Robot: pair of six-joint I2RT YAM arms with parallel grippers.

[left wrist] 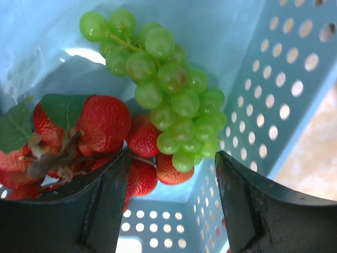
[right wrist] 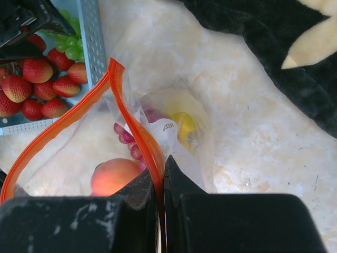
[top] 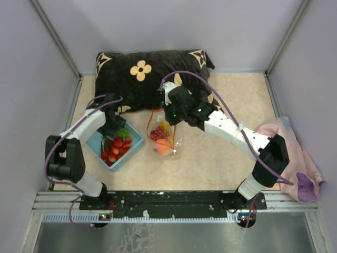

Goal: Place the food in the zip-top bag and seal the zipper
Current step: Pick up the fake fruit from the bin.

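Fruit lies in two places, as we see it. The small clear, crinkly plastic zip-top bag (top: 167,141) rests near the middle of the beige speckled table (top: 210,163). It sits just to the right of the light blue perforated plastic basket (top: 128,152) and in front of the black plush pillow with cream flower shapes (top: 137,79). Inside the bag we make out a round orange peach (right wrist: 111,178), a yellow pear-like fruit (right wrist: 182,125) and a small bunch of dark red-purple grapes (right wrist: 128,138). The thin red-orange zipper strip (right wrist: 115,76) along the bag's top edge stands parted. Its two sides meet at the far corner and spread away from each other into a wide mouth. The right fingers (right wrist: 129,211) are pressed tight together on one of those sides, the strip pinched between them. In the basket, a bunch of green grapes (left wrist: 168,89) lies against one wall, touching a heap of red strawberries with green leaves (left wrist: 105,124). The left fingers (left wrist: 105,211) are spread wide directly above that heap, with nothing clamped between them; we cannot tell whether their tips touch the fruit. At the far right edge of the table, well apart from the bag, a crumpled pink cloth (top: 295,155) with a purple patch lies beside the right arm.
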